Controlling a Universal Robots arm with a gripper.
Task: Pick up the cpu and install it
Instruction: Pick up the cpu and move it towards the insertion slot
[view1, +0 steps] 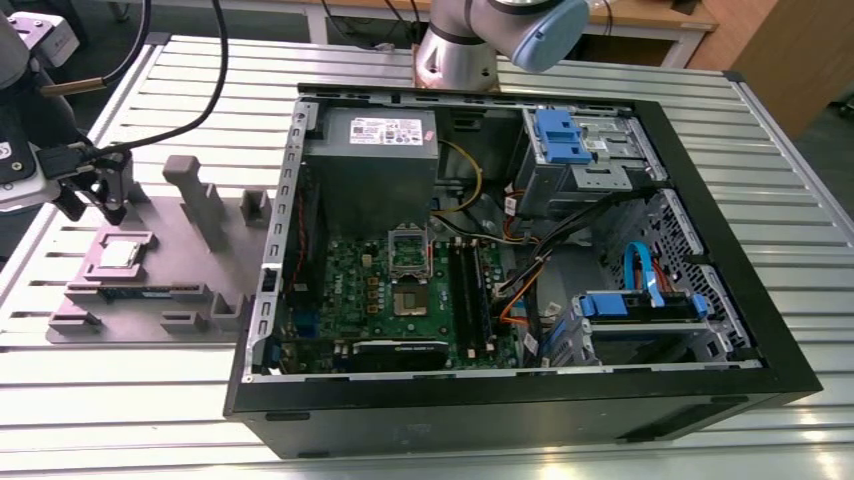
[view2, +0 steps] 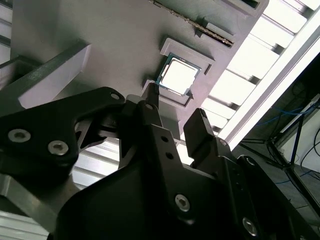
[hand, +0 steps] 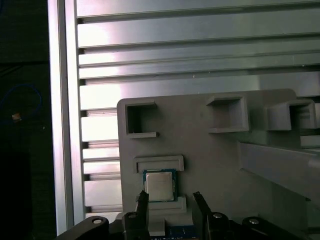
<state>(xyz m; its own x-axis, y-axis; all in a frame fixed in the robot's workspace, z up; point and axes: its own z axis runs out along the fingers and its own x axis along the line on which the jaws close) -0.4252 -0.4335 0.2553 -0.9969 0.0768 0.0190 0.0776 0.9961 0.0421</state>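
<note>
Hovering near the cpu (hand: 160, 186), the gripper (hand: 170, 196) points down, jaws apart.

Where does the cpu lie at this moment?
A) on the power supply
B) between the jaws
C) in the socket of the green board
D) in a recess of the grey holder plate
D: the cpu rests in a recess of the grey holder plate, the open gripper near it.
</note>
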